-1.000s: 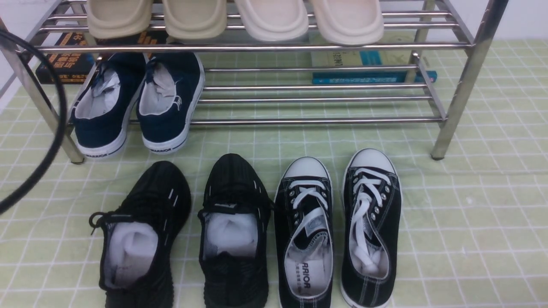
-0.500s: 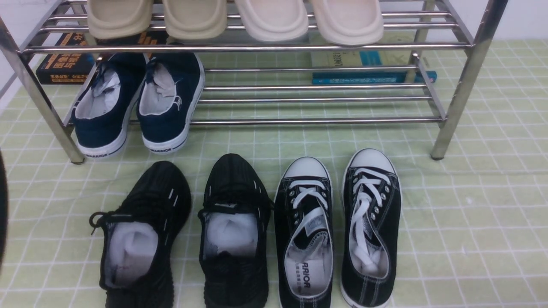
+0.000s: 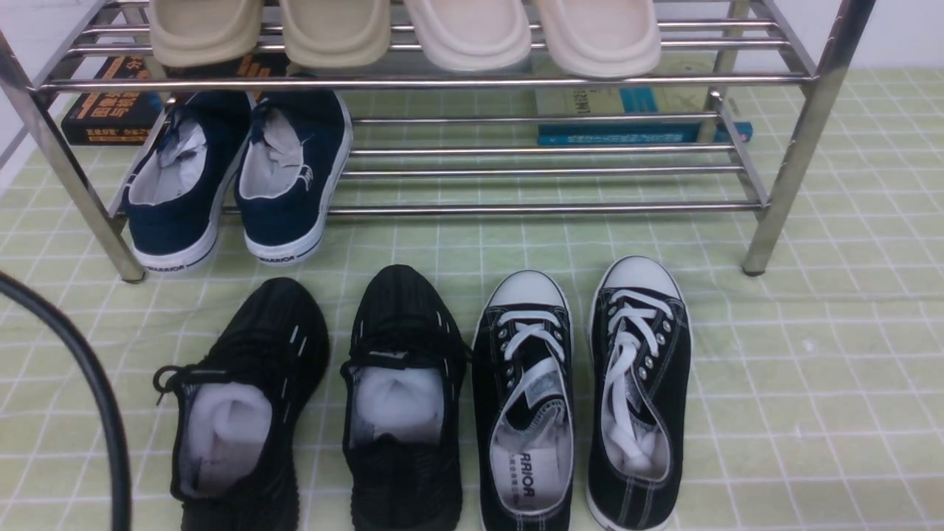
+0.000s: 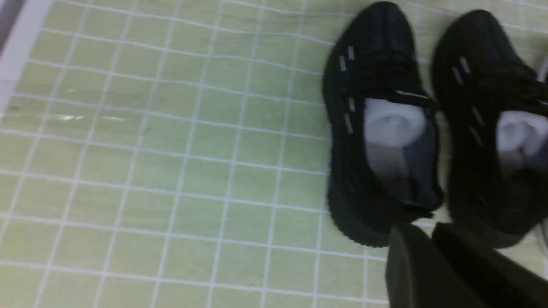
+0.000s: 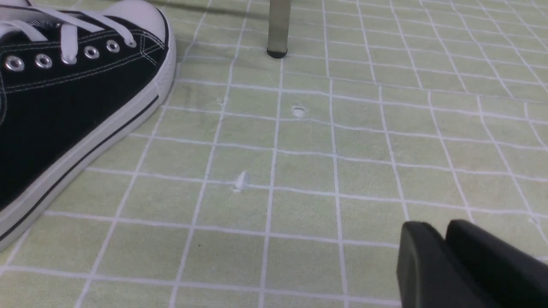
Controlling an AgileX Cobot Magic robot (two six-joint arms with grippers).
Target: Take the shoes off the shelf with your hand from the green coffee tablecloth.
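Note:
The two all-black knit shoes, the left one (image 3: 247, 398) and the right one (image 3: 405, 391), stand side by side on the green coffee tablecloth (image 3: 811, 369), in front of the steel shelf (image 3: 516, 209), toes toward it. Both show in the left wrist view (image 4: 376, 128) (image 4: 488, 128). My left gripper (image 4: 429, 233) is shut and empty, above the cloth just behind their heels. Only its black cable (image 3: 99, 398) shows in the front view. My right gripper (image 5: 443, 236) is part open and empty, low over bare cloth.
Black canvas sneakers with white toe caps (image 3: 582, 391) stand right of the knit pair; one shows in the right wrist view (image 5: 64, 98). Navy shoes (image 3: 236, 177) sit on the shelf's lower tier, beige slippers (image 3: 405, 33) on top. Books (image 3: 634, 118) lie behind. A shelf leg (image 5: 278, 25) stands ahead of the right gripper.
The left arm's cable swung out of the front view at the left and has come back in lower down. The shoes have not moved.

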